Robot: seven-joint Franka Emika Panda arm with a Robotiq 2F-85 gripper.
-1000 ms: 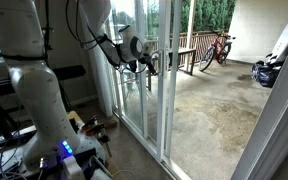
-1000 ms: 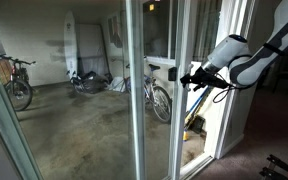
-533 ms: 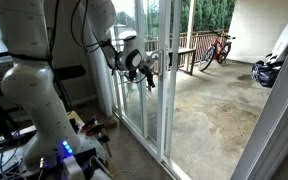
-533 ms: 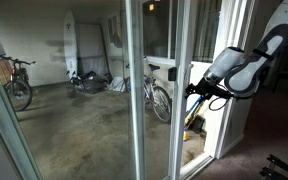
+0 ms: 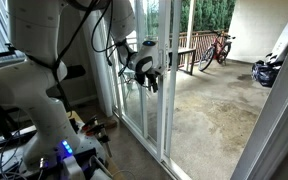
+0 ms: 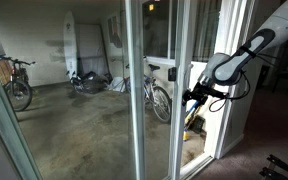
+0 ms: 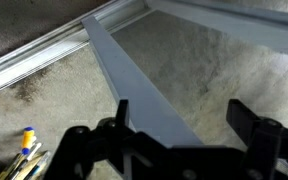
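Observation:
My gripper [image 5: 150, 80] hangs open at the upright frame of the sliding glass door [image 5: 169, 90], about mid-height. In an exterior view the gripper [image 6: 192, 97] sits at the door's inner edge [image 6: 180, 100], with the arm reaching in from the room side. In the wrist view the gripper [image 7: 182, 108] looks down along the grey-blue door frame bar [image 7: 112, 60], which runs up between the two black fingers [image 7: 242, 112]. Nothing is gripped; whether a finger touches the frame I cannot tell.
Beyond the glass lies a concrete patio with bicycles [image 5: 216, 47] [image 6: 159, 98], a surfboard [image 6: 70, 45] and a wooden railing [image 5: 184, 50]. The door track [image 7: 39, 55] runs along the floor. Long-handled tools [image 7: 24, 160] lean against the wall outside the door. The robot base [image 5: 66, 150] stands indoors.
The arm has dropped a little lower. The gripper has stayed open throughout.

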